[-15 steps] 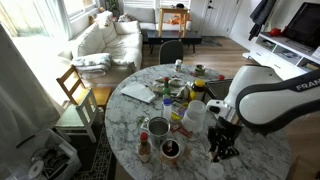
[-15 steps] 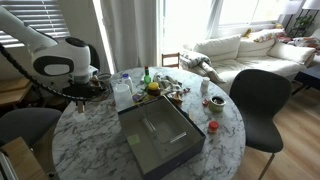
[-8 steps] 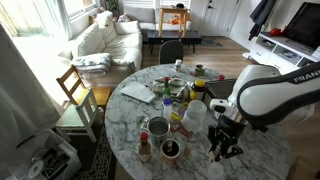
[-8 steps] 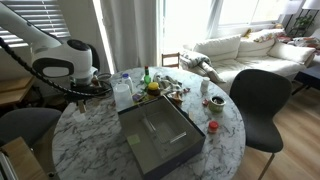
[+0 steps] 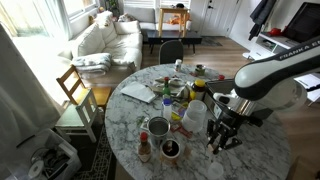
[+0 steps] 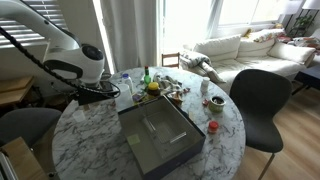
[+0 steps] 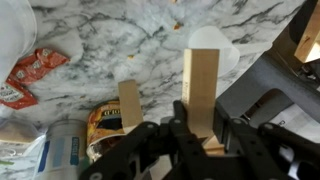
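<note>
In the wrist view my gripper (image 7: 200,120) is shut on an upright light wooden block (image 7: 200,75), with one black finger on each side of it. A second, shorter wooden block (image 7: 130,103) stands just to its left on the marble table (image 7: 120,35). In both exterior views the gripper (image 5: 222,140) (image 6: 100,91) hangs low over the round table's edge, beside a clear plastic cup (image 5: 195,117). The held block shows as a small tan piece between the fingertips in those views.
A red snack packet (image 7: 28,75) and a can (image 7: 62,152) lie left of the gripper. The table middle holds bottles, a mug (image 5: 170,150), a tin (image 5: 158,128) and a grey box (image 6: 160,135). Chairs (image 6: 258,100) stand around the table.
The arm has swung sideways, and the gripper has turned and shifted slightly towards the table middle. The block stays gripped.
</note>
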`<act>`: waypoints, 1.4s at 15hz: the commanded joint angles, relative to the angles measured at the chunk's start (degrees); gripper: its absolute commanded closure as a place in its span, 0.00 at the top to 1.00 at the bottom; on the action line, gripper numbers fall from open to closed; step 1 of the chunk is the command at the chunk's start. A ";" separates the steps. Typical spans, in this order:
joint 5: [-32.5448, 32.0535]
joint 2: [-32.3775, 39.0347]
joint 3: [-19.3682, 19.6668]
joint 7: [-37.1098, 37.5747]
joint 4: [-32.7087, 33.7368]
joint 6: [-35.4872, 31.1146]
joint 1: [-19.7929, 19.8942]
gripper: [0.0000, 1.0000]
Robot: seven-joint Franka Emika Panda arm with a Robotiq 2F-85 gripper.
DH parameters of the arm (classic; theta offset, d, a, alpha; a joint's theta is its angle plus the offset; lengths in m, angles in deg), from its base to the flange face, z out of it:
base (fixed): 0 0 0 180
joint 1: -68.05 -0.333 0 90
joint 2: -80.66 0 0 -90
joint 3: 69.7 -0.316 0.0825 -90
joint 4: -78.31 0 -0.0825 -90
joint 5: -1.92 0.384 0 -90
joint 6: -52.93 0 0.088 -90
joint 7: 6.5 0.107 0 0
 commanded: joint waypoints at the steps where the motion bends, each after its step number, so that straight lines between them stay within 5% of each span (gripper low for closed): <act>1: 5.77 4.94 2.87 -15.18 3.97 8.41 3.86 0.08; 3: 6.86 8.62 3.45 -20.02 5.93 9.98 5.01 0.08; 4: 4.69 3.90 2.96 -14.65 3.22 7.99 4.13 0.31; 12: 5.52 8.46 3.03 -18.39 5.76 8.79 5.10 0.31; 13: 5.52 8.46 3.03 -18.39 5.78 8.81 5.10 0.08; 21: 15.28 13.32 2.01 -29.19 9.01 11.75 5.90 0.08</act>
